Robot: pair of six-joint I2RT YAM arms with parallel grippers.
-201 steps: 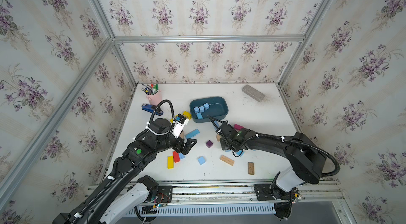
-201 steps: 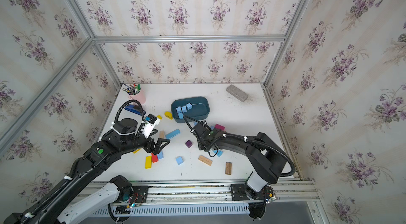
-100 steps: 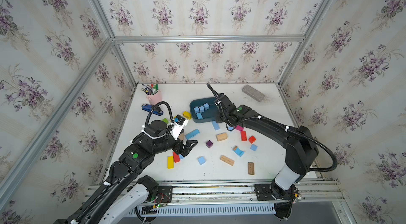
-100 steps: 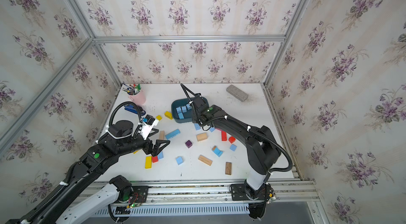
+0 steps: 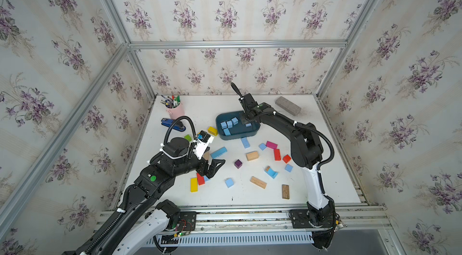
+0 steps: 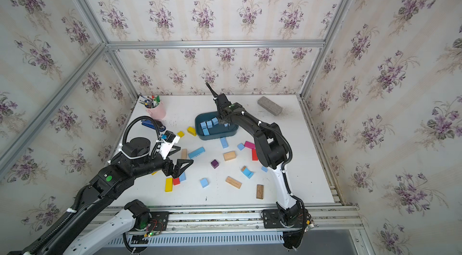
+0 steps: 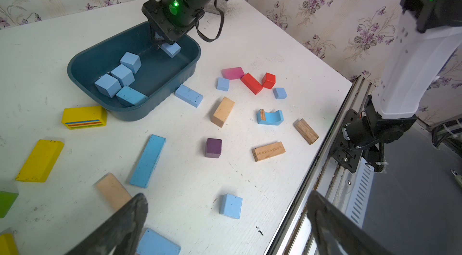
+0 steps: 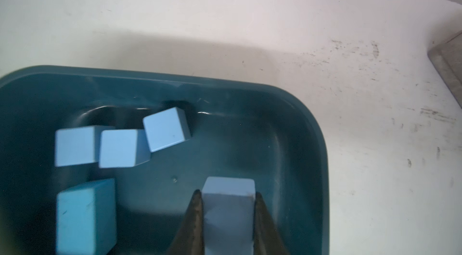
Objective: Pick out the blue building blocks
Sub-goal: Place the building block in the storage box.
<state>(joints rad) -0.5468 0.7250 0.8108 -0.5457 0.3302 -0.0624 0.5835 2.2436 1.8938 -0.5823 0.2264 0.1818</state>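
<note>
The right hand point(image 8: 227, 192) has travelled from the middle of the worktop point(image 5: 250, 198) to the tray point(image 8: 315, 146). It is now lowered inside the tray, the blue block point(image 8: 228, 218) clamped between its fingers, with a tray wall near its side.

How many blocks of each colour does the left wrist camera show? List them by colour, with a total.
blue blocks: 12
yellow blocks: 3
plain wood blocks: 4
red blocks: 2
pink block: 1
purple block: 1
green block: 1
Total: 24
</note>
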